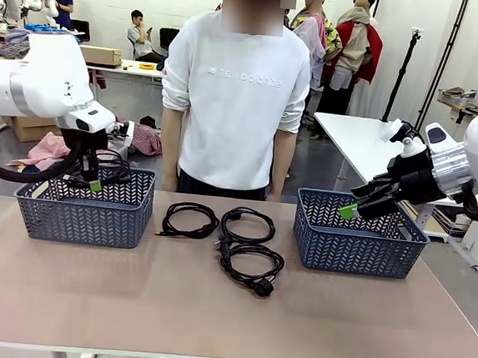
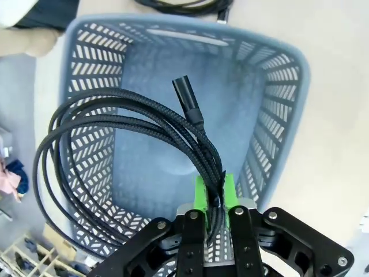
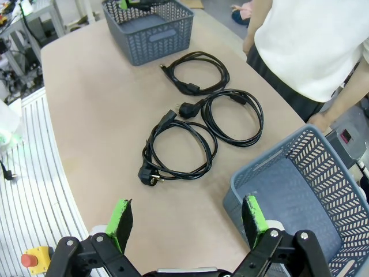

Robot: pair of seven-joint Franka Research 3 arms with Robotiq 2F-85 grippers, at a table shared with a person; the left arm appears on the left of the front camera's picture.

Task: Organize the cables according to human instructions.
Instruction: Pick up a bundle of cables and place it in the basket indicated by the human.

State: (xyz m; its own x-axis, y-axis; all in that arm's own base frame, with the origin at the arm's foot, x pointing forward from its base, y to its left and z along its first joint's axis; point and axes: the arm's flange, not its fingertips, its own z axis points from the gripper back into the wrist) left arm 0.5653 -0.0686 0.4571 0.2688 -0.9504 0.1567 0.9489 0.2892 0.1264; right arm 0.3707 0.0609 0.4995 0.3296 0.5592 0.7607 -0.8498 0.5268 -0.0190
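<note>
Front view: left pincer [image 1: 94, 185] dangles a coiled cable [image 1: 121, 169] over the left basket [image 1: 81, 215], three more cables [image 1: 226, 245] lying on the desk [image 1: 210, 319] between the baskets. Left wrist view gets the close-up, green pads [image 2: 200, 193] clamped on that cord, plug [image 2: 185, 95] above the basket floor. Right wrist view: right pincer [image 3: 187, 213] spread wide by the right basket [image 3: 328, 167].

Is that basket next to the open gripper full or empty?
Empty, as far as it shows: the right wrist view looks down into the basket and finds a bare floor with nothing inside.
</note>
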